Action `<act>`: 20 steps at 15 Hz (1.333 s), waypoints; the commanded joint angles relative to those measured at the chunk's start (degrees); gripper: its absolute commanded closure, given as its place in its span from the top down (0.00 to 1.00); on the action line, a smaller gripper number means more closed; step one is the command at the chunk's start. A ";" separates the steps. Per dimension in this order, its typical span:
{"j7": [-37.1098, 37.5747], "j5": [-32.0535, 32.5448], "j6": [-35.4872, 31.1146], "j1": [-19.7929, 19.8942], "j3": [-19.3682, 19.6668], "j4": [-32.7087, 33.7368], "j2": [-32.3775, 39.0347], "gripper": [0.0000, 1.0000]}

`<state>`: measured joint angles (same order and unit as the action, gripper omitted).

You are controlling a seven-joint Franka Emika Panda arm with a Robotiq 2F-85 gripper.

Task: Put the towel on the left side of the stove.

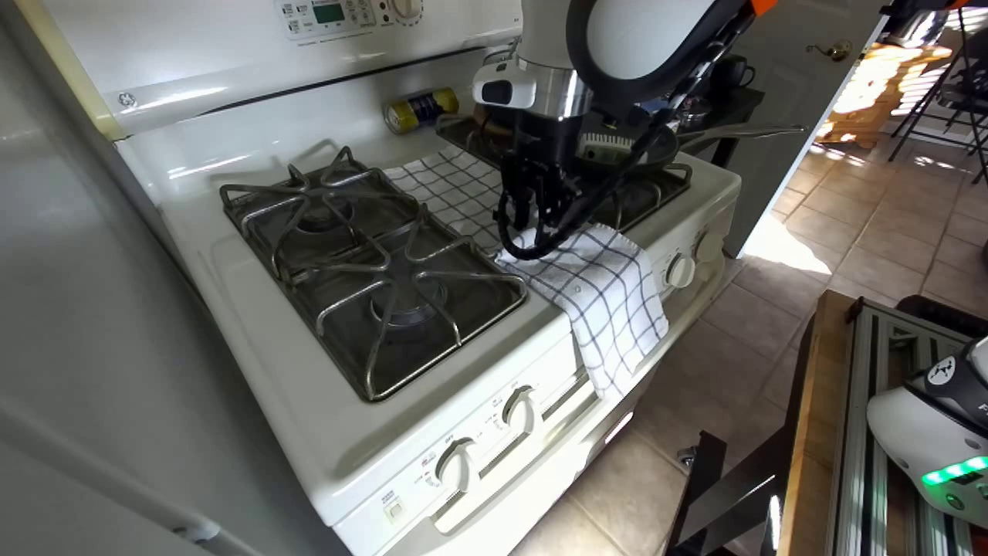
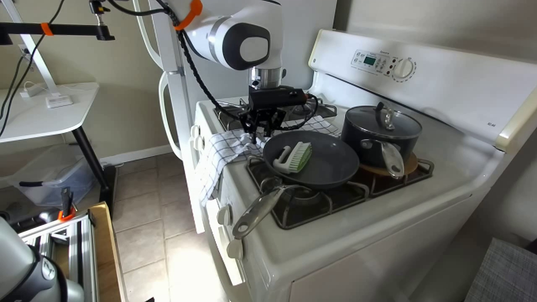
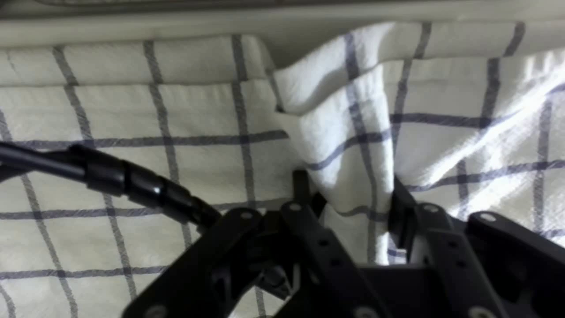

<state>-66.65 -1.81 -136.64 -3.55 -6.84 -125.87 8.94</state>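
Observation:
The towel (image 1: pixel 610 297), white with a dark grid, lies along the middle of the white stove (image 1: pixel 463 378) between the two pairs of burners. Its near end hangs over the front edge; this also shows in an exterior view (image 2: pixel 218 155). My gripper (image 1: pixel 532 222) points down at the towel near the stove's front, and it also shows in an exterior view (image 2: pixel 261 136). In the wrist view, the towel (image 3: pixel 203 115) has a raised fold between the fingers of my gripper (image 3: pixel 351 190). The fingers stand partway apart beside the fold; whether they press it is unclear.
Bare burner grates (image 1: pixel 401 270) lie on one side of the towel. On the other side are a dark pan (image 2: pixel 335 159) holding a brush (image 2: pixel 301 156), and a lidded pot (image 2: pixel 365 140). A yellow can (image 1: pixel 440 106) lies at the back. A black cable (image 3: pixel 141 183) loops beside my gripper.

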 commanded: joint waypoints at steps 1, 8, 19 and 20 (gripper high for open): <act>2.74 2.63 2.62 0.17 0.39 0.21 -1.16 0.08; 2.05 3.11 5.06 1.01 1.69 -0.84 -8.50 0.00; 1.45 3.89 6.03 0.41 4.10 11.81 -15.93 0.00; 1.34 3.55 5.98 0.31 4.20 13.38 -15.52 0.00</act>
<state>-65.26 1.31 -132.99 -2.57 -3.61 -117.21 -7.19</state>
